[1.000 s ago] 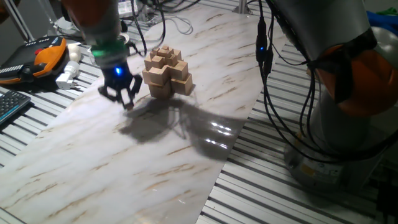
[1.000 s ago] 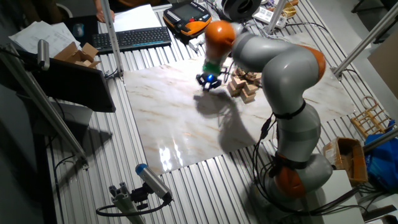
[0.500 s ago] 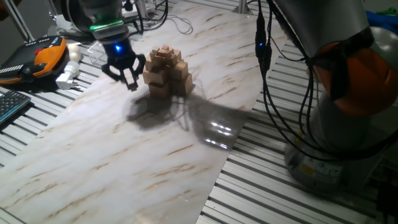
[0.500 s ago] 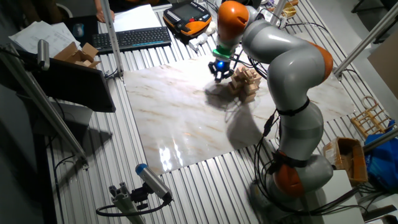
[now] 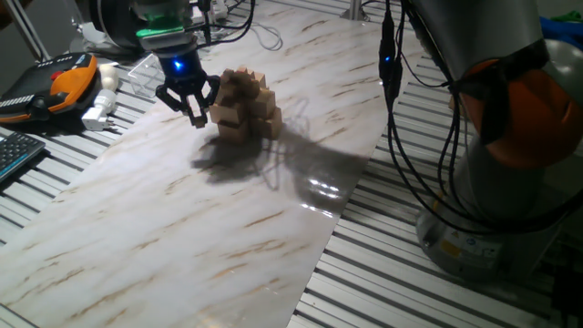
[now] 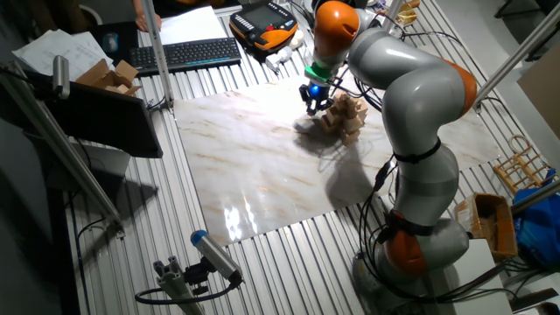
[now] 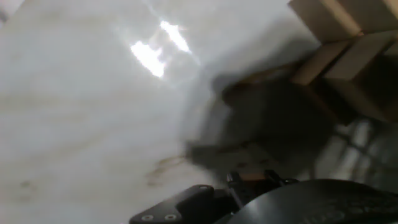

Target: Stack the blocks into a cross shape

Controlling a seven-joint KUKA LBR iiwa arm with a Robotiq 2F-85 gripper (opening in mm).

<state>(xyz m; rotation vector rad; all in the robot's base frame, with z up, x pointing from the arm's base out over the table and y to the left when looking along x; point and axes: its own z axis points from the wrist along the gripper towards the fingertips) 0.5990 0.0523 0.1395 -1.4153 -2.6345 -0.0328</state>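
Cross shape [image 5: 246, 102] stands toward the far end of the marble-patterned desk [image 5: 182, 237], a tiered pile of tan cubes with smaller ones toward the top; in the hand view only its lower cubes [image 7: 339, 31] show, at the upper right corner. The robot arm [image 6: 411, 105] arches over from the pile's right side, and its bulk leaves little slack there. The hand [image 5: 189, 98] hangs just beside the pile's left flank, fingers pointing down and set close together; whether a tiny block sits between them I cannot tell, as the views are blurred and too coarse.

The main risk, as I judge it, is a sideways brush: with the hand this near the stack, any drift toward it at this height could knock the upper tiers off or push the whole pile askew. A small block, if held, could also slip or land off-centre and tumble down the steps.

Open room lies over the near, bare marble. The far-left edge is crowded by an orange pendant [image 5: 68, 80], a white plug [image 5: 98, 114], and cables [image 5: 264, 35].
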